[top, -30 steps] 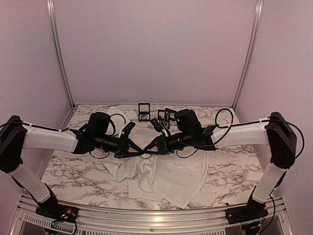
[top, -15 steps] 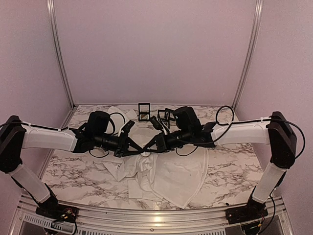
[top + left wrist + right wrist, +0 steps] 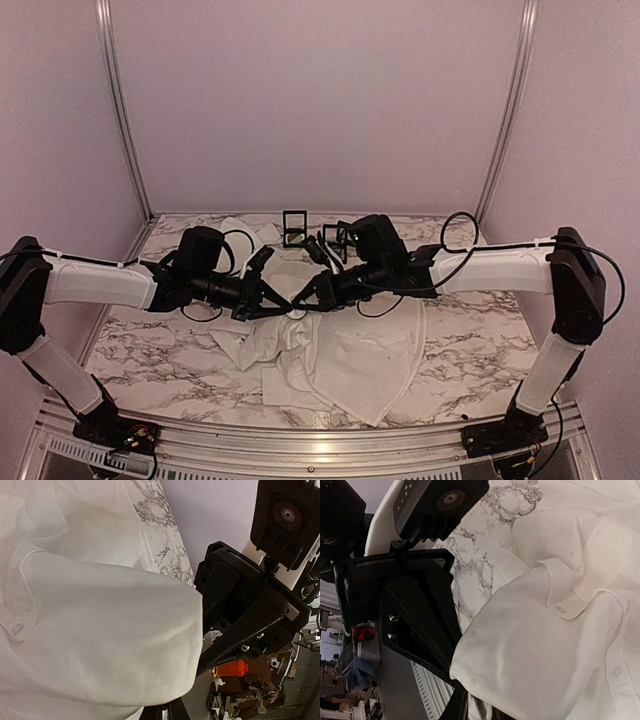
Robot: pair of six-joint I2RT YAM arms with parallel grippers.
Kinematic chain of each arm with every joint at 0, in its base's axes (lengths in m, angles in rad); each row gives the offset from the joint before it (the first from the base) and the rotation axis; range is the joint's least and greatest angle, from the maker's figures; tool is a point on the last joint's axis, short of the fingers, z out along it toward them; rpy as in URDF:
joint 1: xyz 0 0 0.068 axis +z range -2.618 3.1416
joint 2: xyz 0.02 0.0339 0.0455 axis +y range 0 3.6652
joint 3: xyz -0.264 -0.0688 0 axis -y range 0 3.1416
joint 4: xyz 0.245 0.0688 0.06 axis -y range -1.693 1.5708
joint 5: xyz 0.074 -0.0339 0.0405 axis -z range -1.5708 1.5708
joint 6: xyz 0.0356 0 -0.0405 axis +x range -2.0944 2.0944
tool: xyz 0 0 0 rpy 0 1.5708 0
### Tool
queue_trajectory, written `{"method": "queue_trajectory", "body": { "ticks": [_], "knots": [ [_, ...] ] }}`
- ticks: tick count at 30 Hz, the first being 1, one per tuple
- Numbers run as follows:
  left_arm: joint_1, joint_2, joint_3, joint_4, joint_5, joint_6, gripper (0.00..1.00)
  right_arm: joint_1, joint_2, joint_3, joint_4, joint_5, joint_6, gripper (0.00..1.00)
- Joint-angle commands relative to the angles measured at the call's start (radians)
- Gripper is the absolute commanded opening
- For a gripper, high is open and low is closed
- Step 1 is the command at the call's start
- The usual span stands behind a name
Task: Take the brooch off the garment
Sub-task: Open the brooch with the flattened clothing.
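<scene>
Shirt [image 3: 335,355] fold: I am pinching it in the closed left gripper [image 3: 287,309]. The right gripper [image 3: 304,298] is closed on the cloth too. I am judging this the searching step; next move needs the brooch exposed.

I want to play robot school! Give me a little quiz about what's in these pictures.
1. True or false: the crumpled white button-up cloth shirt lies on a marble-patterned table.
2. Where do the left gripper and right gripper meet? A) over the shirt B) by the back wall C) beyond the table's edge
3. Fill in: the shirt's small round button is ____.
Key: 1 true; 2 A; 3 white.
</scene>
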Motion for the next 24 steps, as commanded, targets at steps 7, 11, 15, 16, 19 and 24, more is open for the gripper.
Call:
{"method": "queue_trajectory", "body": {
  "ticks": [7,11,15,16,19,24],
  "knots": [
    [-0.016,-0.051,0.046,0.193,-0.020,-0.129,0.00,0.067,0.033,0.072,-0.024,0.021,-0.041,0.14],
    [-0.014,-0.067,0.049,0.214,-0.028,-0.156,0.00,0.069,0.031,0.080,-0.030,0.022,-0.044,0.13],
    [-0.012,-0.075,0.046,0.230,-0.029,-0.172,0.00,0.069,0.027,0.082,-0.036,0.027,-0.048,0.10],
    [-0.010,-0.077,0.044,0.232,-0.027,-0.174,0.00,0.069,0.025,0.082,-0.038,0.027,-0.049,0.10],
    [-0.006,-0.078,0.044,0.224,-0.006,-0.163,0.00,0.069,0.020,0.078,-0.040,0.030,-0.055,0.09],
    [0.012,-0.072,0.041,0.197,0.036,-0.143,0.00,0.070,0.015,0.076,-0.048,0.033,-0.071,0.06]
  ]
}}
